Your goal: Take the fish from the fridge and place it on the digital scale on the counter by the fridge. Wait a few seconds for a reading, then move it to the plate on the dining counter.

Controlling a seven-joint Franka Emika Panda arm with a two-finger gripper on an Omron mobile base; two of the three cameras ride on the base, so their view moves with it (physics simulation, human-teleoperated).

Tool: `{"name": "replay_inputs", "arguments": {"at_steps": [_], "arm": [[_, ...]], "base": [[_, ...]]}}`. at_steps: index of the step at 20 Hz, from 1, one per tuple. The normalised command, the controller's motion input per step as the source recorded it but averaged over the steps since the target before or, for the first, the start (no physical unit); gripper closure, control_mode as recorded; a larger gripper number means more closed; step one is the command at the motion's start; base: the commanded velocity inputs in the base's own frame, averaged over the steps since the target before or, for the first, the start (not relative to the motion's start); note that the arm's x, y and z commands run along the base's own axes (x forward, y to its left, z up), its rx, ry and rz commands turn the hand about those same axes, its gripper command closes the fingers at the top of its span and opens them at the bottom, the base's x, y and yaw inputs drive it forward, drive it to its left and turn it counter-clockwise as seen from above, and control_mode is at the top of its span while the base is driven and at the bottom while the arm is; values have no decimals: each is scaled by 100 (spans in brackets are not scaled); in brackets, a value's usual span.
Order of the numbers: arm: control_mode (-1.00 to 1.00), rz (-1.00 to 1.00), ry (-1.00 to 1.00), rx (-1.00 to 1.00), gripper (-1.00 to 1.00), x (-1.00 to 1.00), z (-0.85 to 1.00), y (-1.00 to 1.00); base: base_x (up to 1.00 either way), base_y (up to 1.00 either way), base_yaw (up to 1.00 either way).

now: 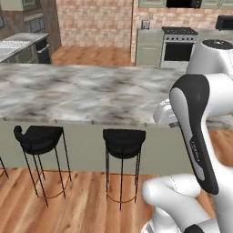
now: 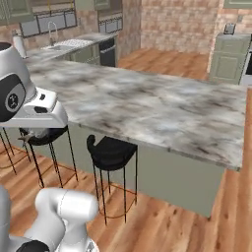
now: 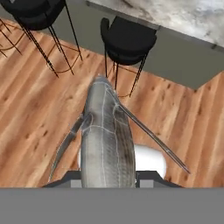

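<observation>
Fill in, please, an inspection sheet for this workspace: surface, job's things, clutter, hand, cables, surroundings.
Surface: broad grey-white veined marble dining counter, bare where visible.
Job's things: pale silver-grey scaled fish held in the hand, over the wooden floor, not yet over the counter; plate, scale, fridge: nothing seen.
Clutter: nothing seen.
Hand: two-finger hand shut on the fish, just outside the counter's edge.
Cables: nothing seen.
Surroundings: black stools at the counter's edge; brick wall; steel oven; sink counter.
</observation>
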Motion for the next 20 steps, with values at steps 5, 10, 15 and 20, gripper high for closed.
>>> {"name": "replay_inputs", "arguments": {"at_steps": [5, 10, 15, 20], "arm": [[100, 0, 0, 0, 100, 0, 0, 0], [100, 0, 0, 0, 100, 0, 0, 0], [100, 0, 0, 0, 100, 0, 0, 0], [100, 0, 0, 0, 100, 0, 0, 0]], "base": [[7, 100, -38], [0, 100, -33], [0, 100, -28], [0, 100, -25]]}}
